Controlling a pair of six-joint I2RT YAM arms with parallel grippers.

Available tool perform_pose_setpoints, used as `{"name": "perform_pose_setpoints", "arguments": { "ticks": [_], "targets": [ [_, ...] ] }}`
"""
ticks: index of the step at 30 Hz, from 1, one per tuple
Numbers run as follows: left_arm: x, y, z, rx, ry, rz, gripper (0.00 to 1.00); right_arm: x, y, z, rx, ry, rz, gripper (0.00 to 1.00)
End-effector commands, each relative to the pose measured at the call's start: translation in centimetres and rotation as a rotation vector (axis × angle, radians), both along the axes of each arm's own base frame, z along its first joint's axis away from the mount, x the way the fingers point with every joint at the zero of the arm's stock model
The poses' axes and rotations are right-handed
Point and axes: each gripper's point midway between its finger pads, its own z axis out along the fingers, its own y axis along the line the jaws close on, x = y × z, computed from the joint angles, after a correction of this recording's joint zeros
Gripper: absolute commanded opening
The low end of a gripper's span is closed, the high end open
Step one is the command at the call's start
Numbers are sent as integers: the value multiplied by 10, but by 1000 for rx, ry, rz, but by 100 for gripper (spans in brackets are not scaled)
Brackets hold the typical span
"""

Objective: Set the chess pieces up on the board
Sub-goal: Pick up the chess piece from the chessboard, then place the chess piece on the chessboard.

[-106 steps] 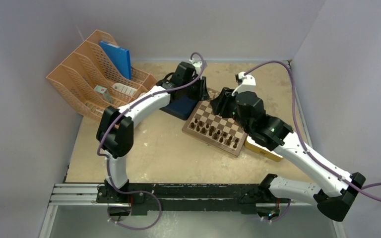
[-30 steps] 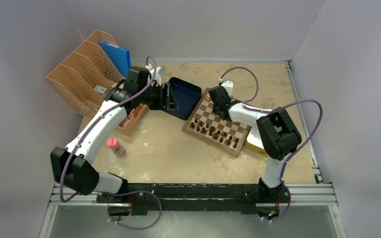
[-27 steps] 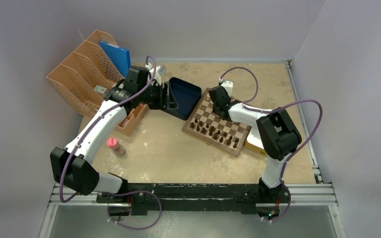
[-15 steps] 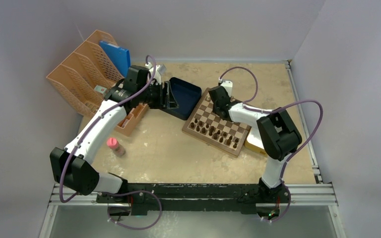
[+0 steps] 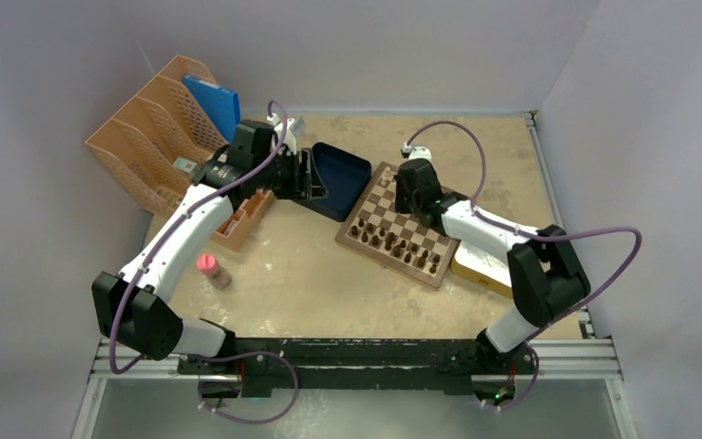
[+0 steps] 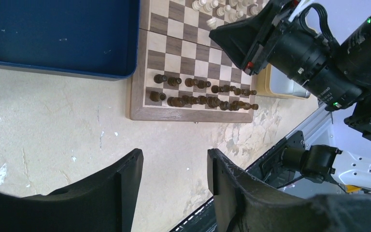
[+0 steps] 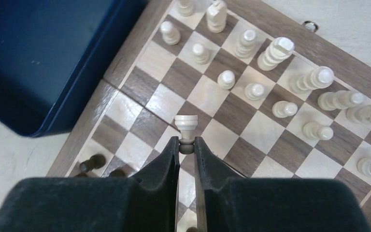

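Centre of the right wrist view: my right gripper (image 7: 187, 143) is clamped on a cream chess piece (image 7: 186, 124) above the board (image 7: 207, 94). My left gripper (image 6: 174, 157), lower frame, stands apart.

Right wrist cam: head of held cream piece (image 7: 186, 123) between right gripper's fingertips. Also cream chess pieces (image 7: 251, 89) at right edge clipped. Left wrist cam: blue tray (image 6: 53, 34) cut by frame, metal tray (image 6: 286, 88) mostly behind right arm (image 6: 314, 53). Top cam: piece types too tiny for me.
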Motion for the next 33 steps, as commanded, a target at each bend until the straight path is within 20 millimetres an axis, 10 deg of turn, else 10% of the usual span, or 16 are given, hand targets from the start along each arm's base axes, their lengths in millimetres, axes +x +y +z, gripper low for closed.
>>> {"name": "perform_pose_setpoints", "arguments": {
  "ticks": [1,11,24,33],
  "targets": [
    [11,-7,21,-46,-83,-9,50,-6,19,30,48,-83,175,15],
    [4,-34,55,-177,-234,-225,45,-60,82,119,210,-280,720,17],
    [-49,-33,43,-14,-1123,-859,46,-126,114,140,378,-101,1097,14],
    [-59,-41,44,14,-1311,-1073,50,-153,117,144,417,-46,1183,14]
  ]
}}
